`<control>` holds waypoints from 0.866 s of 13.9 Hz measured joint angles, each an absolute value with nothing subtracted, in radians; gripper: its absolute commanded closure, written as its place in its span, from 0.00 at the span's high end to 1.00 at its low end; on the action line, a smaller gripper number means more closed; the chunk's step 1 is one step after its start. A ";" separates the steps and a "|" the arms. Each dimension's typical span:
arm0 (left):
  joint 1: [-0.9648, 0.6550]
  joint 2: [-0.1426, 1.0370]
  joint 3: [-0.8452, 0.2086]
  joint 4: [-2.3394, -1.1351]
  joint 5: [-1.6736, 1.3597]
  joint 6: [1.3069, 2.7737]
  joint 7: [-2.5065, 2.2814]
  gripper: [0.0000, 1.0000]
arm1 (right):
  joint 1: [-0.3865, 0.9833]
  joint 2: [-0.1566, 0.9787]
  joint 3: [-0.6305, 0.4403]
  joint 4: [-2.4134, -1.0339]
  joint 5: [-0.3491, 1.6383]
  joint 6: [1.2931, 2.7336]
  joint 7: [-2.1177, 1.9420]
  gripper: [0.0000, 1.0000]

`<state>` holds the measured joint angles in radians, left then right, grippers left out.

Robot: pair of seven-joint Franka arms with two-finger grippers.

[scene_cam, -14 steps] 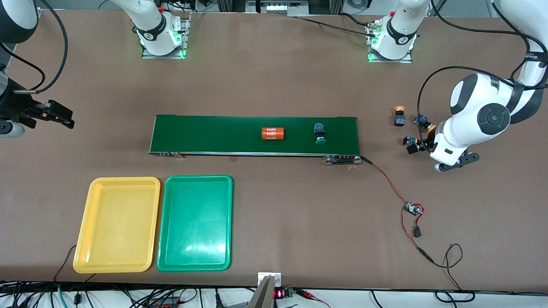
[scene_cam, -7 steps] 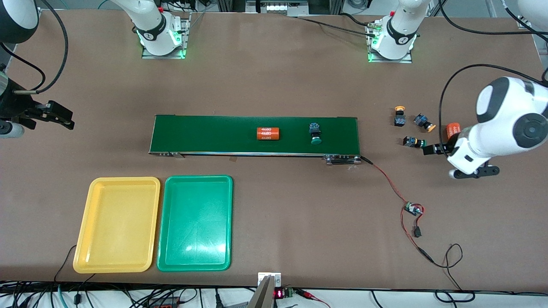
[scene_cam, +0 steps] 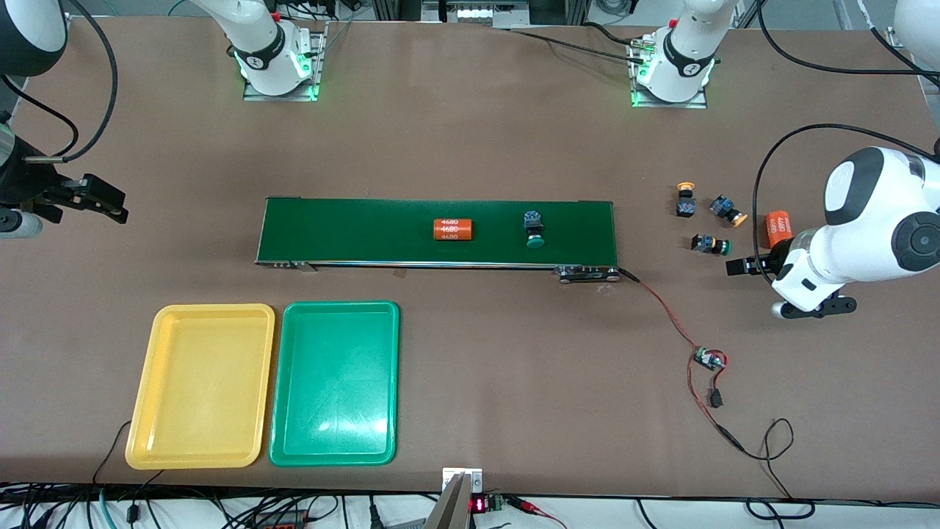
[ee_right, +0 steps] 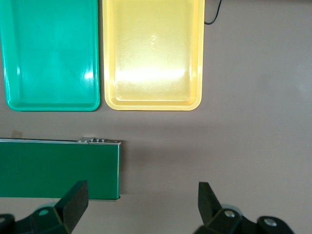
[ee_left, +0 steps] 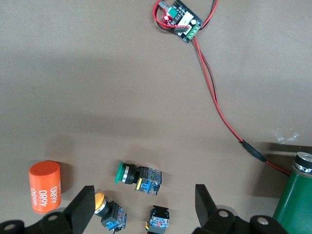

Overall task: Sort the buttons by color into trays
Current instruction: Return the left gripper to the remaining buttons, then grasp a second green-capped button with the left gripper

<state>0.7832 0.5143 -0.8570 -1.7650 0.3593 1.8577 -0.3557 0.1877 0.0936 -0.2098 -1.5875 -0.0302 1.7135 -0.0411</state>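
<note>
One green-capped button (scene_cam: pixel 534 229) lies on the dark-green belt (scene_cam: pixel 367 231). Three buttons lie off the belt's end toward the left arm's end: two yellow-orange (scene_cam: pixel 685 200) (scene_cam: pixel 727 209) and one green (scene_cam: pixel 711 245). In the left wrist view they show as green (ee_left: pixel 139 175) and yellow-orange (ee_left: pixel 109 212) (ee_left: pixel 160 223). My left gripper (scene_cam: pixel 736 266) (ee_left: pixel 145 195) is open and empty, over the table beside these three. My right gripper (scene_cam: pixel 114 204) (ee_right: pixel 140 195) is open and empty, waiting past the belt's other end. The yellow tray (scene_cam: pixel 200 386) (ee_right: pixel 152 53) and green tray (scene_cam: pixel 335 382) (ee_right: pixel 48 53) are empty.
An orange "4680" cylinder (scene_cam: pixel 452 229) lies on the belt. Another (scene_cam: pixel 778 228) (ee_left: pixel 45 187) lies beside the three buttons. A red-and-black wire runs from the belt's end to a small circuit board (scene_cam: pixel 709 359) (ee_left: pixel 179 20).
My left arm has swung away from the three buttons toward the table's end, uncovering the green one and the cylinder. The button and cylinder on the belt have travelled toward the right arm's end.
</note>
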 measured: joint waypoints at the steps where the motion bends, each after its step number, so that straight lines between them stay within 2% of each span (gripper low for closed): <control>1: 0.784 0.517 -0.856 -1.765 0.359 1.856 -0.400 0.99 | 0.188 0.094 -0.210 -1.588 -0.030 1.714 -0.041 1.00; 6: 0.776 0.517 -0.863 -1.821 0.365 1.884 -0.772 0.99 | 0.188 0.095 -0.210 -1.588 -0.030 1.715 -0.041 1.00; 12: 0.847 0.451 -0.861 -2.141 0.527 2.322 -1.026 0.99 | 0.188 0.095 -0.210 -1.588 -0.030 1.715 -0.041 1.00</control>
